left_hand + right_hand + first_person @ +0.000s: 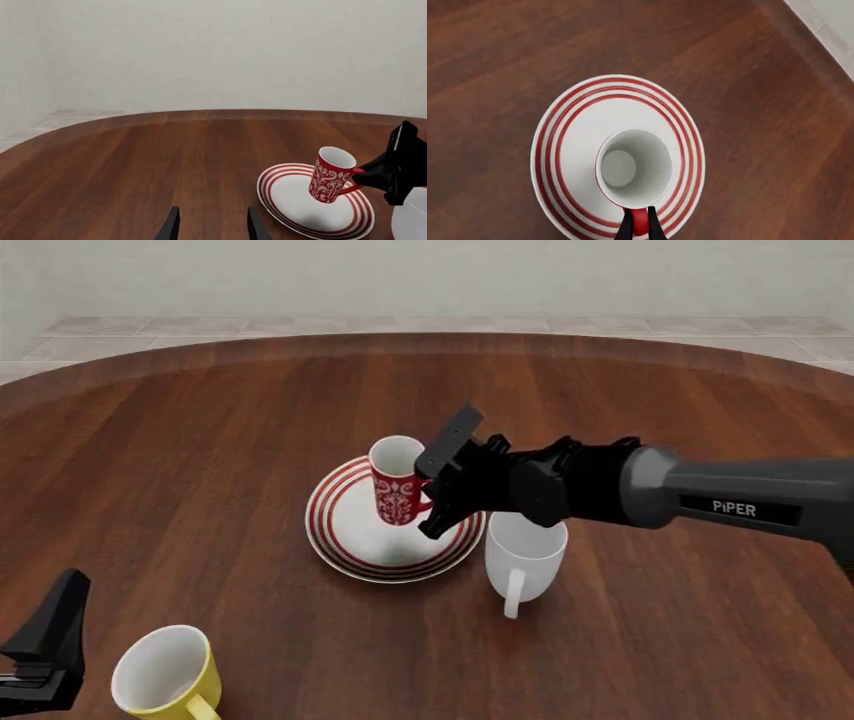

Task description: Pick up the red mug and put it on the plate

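Observation:
The red mug (395,485) with its white floral pattern hangs tilted just over the plate (350,540), a white plate with red rings. My right gripper (434,502) is shut on the mug's red handle. From the left wrist, the red mug (331,175) leans above the plate (300,210), and the right gripper (363,177) pinches the handle. Looking down from the right wrist, the red mug (634,167) shows its white inside over the plate (570,115), with the right gripper (639,227) closed on the handle. My left gripper (212,225) is open and empty, low at the near left (54,625).
A plain white mug (523,555) stands right beside the plate under the right arm and shows at the edge of the left wrist view (410,220). A yellow mug (163,672) sits near the front left by the left gripper. The round table's far edge (427,338) curves behind.

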{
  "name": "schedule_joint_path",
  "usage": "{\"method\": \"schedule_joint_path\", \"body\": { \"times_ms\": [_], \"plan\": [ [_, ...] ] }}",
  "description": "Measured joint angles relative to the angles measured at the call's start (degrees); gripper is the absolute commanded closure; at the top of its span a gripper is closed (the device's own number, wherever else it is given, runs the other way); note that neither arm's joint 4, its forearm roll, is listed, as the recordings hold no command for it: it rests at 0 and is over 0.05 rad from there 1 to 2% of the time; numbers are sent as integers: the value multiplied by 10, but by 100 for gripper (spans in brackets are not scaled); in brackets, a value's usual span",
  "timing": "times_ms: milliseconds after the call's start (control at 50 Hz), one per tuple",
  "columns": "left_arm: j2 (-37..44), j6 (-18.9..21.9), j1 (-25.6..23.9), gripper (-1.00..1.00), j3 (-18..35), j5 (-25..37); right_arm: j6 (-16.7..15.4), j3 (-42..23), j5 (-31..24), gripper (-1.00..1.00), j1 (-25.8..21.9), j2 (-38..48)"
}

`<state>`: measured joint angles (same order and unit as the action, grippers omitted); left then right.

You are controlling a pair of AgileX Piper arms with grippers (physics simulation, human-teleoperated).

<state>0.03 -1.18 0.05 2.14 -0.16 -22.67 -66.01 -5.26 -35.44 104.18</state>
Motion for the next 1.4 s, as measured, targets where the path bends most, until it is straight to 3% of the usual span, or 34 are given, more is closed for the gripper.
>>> {"method": "schedule_joint_path", "body": {
  "times_ms": [1400],
  "plan": [
    [0,-5,3,-100,1,0,0,-23,8,100,0,52]
  ]
}}
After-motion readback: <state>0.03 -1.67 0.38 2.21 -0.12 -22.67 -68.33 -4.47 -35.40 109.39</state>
